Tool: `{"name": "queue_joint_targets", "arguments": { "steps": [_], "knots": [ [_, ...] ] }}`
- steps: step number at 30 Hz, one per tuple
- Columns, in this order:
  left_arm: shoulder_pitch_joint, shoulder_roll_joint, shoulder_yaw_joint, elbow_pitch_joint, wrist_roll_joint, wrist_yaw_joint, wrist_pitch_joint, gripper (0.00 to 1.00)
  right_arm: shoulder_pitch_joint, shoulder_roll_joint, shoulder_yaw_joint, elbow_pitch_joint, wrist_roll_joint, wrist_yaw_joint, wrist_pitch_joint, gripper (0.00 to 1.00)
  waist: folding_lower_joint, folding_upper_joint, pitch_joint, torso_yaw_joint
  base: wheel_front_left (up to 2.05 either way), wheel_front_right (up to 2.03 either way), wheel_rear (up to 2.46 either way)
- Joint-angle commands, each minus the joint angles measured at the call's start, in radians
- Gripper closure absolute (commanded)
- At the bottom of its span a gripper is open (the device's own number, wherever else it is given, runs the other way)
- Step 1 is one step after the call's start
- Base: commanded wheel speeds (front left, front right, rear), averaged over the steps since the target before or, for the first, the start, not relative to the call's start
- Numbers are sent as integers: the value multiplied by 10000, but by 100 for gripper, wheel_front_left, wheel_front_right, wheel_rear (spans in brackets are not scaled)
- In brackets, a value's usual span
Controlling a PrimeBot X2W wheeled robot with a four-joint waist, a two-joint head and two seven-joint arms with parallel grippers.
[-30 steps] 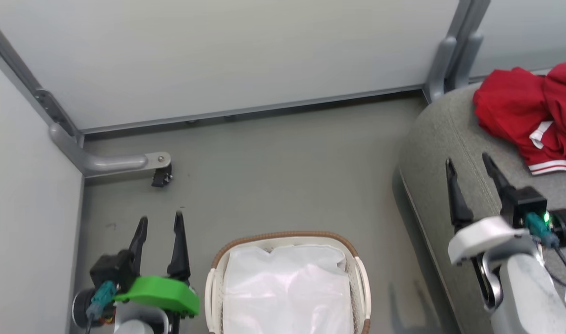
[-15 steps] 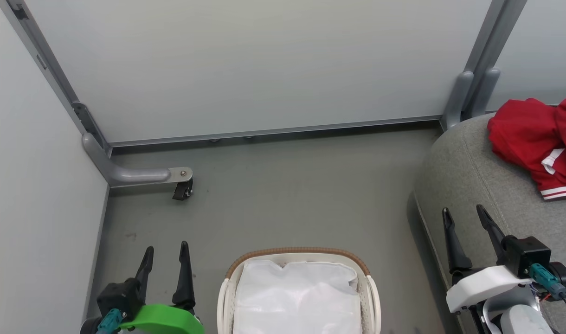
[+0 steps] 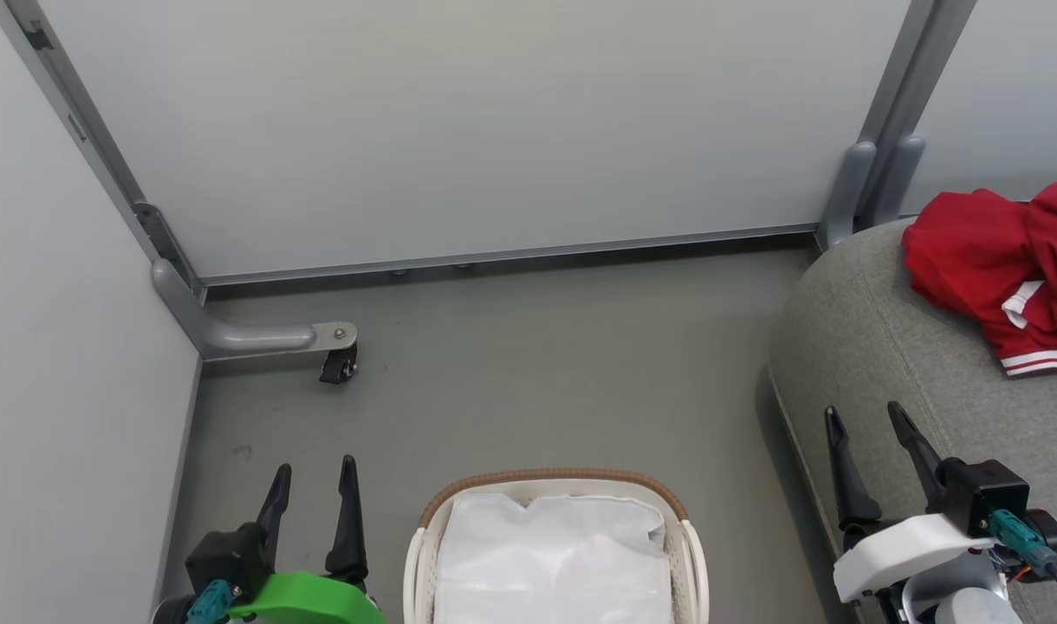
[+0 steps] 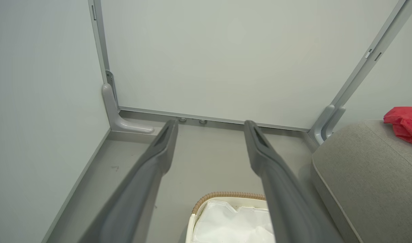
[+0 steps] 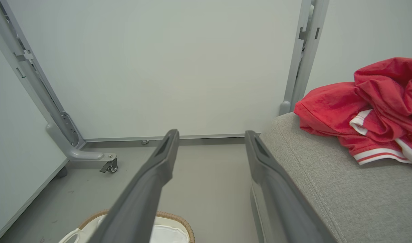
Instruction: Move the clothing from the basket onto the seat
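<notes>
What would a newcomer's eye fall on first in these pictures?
The red garment lies crumpled on the grey seat at the right. Next comes the cream basket with its white liner, low in the middle, between the open left gripper and right gripper.

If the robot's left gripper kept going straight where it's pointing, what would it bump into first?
Probably the bottom of the white wall panel. The left gripper points across bare floor, the basket lying off its line; depth is unclear.

Pretty plain room: pale partition panels [image 3: 459, 130] in grey metal frames [image 3: 905, 95], dull grey floor [image 3: 537, 373]. One frame foot [image 3: 251, 336] has a little black caster [image 3: 336, 371] by the left corner.
</notes>
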Motion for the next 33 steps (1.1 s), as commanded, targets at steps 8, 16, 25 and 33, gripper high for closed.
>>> {"name": "queue_joint_targets", "arguments": {
  "steps": [8, 16, 25, 33],
  "knots": [
    [82, 8, -29, 42, 144, -56, -1, 0, 89, -41, 51, -40, 108, -15, -22, 0, 1, 0, -24, 2, 0, 0, 0],
    [17, 8, -42, 62, 146, -58, -2, 0, 40, -39, 87, -82, 97, -15, -22, 0, 1, 0, -18, 25, 0, 0, 0],
    [-41, 0, 149, 293, -807, -103, 244, 100, -39, 82, -52, 346, 1001, 0, 327, 100, 1, 0, -16, 1, 0, 0, 0],
    [-156, 6, 442, 167, -2116, -199, 630, 100, -66, 68, -75, 240, 2523, -1, 669, 100, 1, 0, -6, -42, 0, 0, 0]
  ]
}}
